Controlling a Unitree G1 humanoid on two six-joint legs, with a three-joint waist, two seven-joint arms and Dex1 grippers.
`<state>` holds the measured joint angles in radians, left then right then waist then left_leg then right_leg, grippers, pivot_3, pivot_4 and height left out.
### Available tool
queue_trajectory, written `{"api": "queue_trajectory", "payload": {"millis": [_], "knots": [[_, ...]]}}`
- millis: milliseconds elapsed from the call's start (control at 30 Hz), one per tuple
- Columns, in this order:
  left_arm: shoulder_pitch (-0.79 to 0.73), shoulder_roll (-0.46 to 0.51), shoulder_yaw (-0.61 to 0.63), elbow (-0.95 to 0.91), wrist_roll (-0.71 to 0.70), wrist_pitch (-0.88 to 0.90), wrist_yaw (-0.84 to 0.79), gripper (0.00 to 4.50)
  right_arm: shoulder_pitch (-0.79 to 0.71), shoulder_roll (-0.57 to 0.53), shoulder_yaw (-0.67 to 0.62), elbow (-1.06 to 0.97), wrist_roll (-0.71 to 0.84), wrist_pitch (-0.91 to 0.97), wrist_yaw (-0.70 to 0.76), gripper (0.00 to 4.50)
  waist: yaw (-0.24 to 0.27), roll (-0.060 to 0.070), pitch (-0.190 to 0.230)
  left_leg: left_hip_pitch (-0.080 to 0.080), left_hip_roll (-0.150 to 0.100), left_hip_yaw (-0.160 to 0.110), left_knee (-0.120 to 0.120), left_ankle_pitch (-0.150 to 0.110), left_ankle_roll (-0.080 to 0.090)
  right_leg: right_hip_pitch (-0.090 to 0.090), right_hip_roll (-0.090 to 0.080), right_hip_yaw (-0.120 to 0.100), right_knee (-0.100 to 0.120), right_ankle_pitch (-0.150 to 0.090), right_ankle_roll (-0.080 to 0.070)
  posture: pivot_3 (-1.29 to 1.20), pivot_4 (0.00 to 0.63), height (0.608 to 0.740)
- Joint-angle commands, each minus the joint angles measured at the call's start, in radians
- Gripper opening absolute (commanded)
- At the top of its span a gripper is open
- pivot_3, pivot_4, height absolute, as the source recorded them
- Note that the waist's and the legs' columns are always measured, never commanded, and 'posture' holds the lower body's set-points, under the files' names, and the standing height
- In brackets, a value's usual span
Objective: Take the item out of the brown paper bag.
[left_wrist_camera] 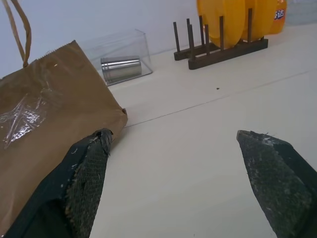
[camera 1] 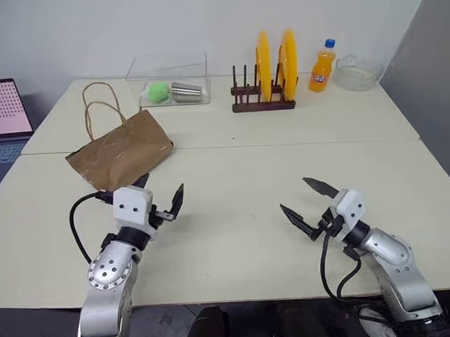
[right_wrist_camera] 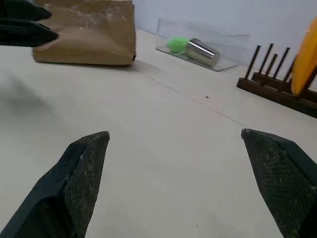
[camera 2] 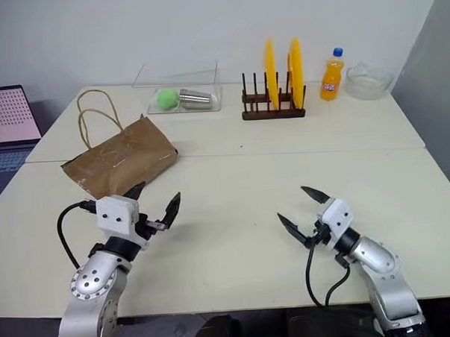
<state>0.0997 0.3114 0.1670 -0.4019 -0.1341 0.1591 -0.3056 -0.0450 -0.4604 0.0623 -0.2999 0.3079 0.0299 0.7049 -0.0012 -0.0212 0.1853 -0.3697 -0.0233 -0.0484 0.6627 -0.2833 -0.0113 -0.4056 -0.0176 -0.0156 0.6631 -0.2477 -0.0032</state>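
Head view: brown paper bag lies flat, untouched; my left gripper just beside it, right gripper well apart, both spread empty. Approach step; next, reach bag mouth.

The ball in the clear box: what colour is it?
The ball is green; the right eye view shows it best, beside a metal cup.
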Motion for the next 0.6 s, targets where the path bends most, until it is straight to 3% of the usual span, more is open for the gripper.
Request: {"api": "queue_trajectory", "payload": {"millis": [33,233,367,500,600], "knots": [[0.019,0.012,0.062,-0.067,-0.014,-0.058,0.008,4.27,-0.1,-0.046,0.001,-0.102,0.131,0.099,0.101,4.5,0.0,0.0,0.0,0.0,0.0,0.0,0.0,0.0,0.0,0.0,0.0,0.0,0.0,0.0,0.0,0.0,0.15,0.74],[-0.01,0.058,0.154,-0.069,-0.074,-0.012,-0.002,4.27,-0.294,-0.103,0.016,-0.117,0.24,0.242,0.211,4.5,0.001,-0.001,0.001,0.0,0.0,-0.001,0.0,0.0,0.0,0.0,0.0,-0.001,0.0,0.0,0.0,0.0,0.15,0.74],[-0.043,0.151,0.228,-0.061,-0.164,0.047,-0.071,4.27,-0.363,-0.115,0.04,-0.122,0.242,0.303,0.231,4.5,0.002,-0.001,0.001,-0.001,0.0,-0.002,0.0,0.0,0.0,0.0,0.0,-0.002,-0.001,0.0,0.0,0.0,0.15,0.74],[-0.122,0.294,0.345,0.019,-0.305,0.165,-0.159,4.27,-0.408,-0.106,0.063,-0.129,0.227,0.352,0.212,4.5,0.001,-0.002,0.001,-0.001,0.0,-0.002,0.0,0.0,0.0,-0.001,0.0,-0.002,-0.001,0.0,0.0,0.0,0.15,0.74],[-0.261,0.451,0.406,0.211,-0.357,0.23,-0.238,4.27,-0.426,-0.108,0.082,-0.143,0.213,0.387,0.198,4.5,0.001,-0.002,0.001,-0.001,0.0,-0.003,0.0,0.0,0.0,-0.001,0.0,-0.003,0.0,0.0,0.0,0.0,0.15,0.74]]}}
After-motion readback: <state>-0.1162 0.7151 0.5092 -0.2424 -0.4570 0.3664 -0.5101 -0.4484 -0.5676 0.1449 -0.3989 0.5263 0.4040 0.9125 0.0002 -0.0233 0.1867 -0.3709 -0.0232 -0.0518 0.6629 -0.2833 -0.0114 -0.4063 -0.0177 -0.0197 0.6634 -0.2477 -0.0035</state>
